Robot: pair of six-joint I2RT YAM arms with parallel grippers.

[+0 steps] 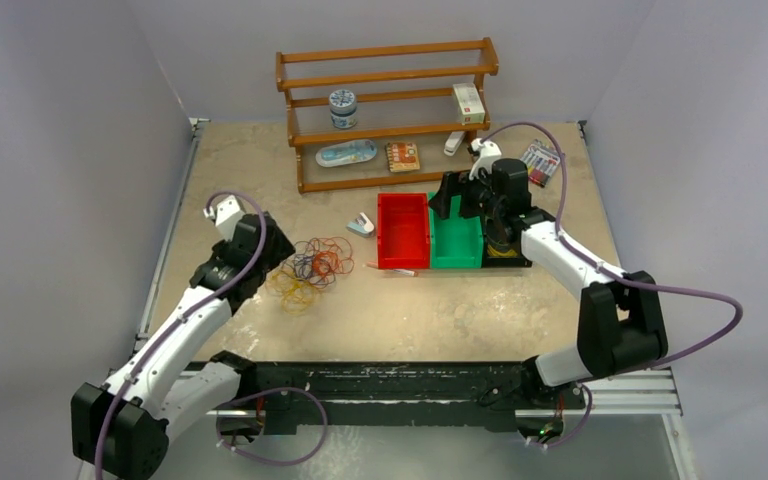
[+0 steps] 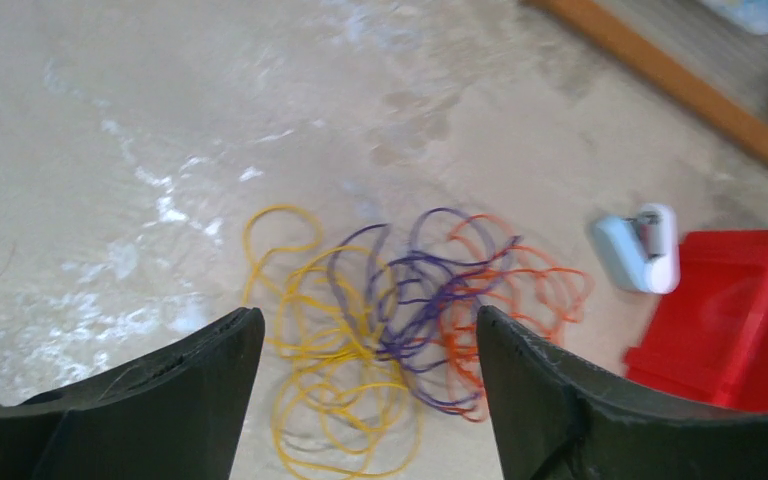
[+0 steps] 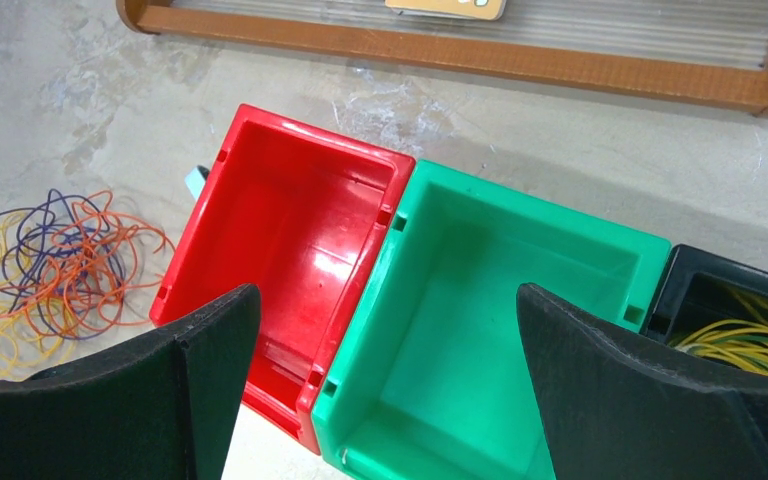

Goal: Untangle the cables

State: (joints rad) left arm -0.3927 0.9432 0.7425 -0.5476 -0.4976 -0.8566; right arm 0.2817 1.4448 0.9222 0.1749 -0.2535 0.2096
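Beige table (image 1: 460, 310), tangled cables (image 2: 400, 325), left fingers (image 2: 150, 410) parted

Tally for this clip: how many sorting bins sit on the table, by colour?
Red bin: 1
Green bin: 1
Black bin: 1 (only partly in view, with yellow cables inside)
Total: 3

Cables (image 1: 312, 266) lie left of the bins (image 1: 404, 236) (shelf (image 1: 387, 52) behind).
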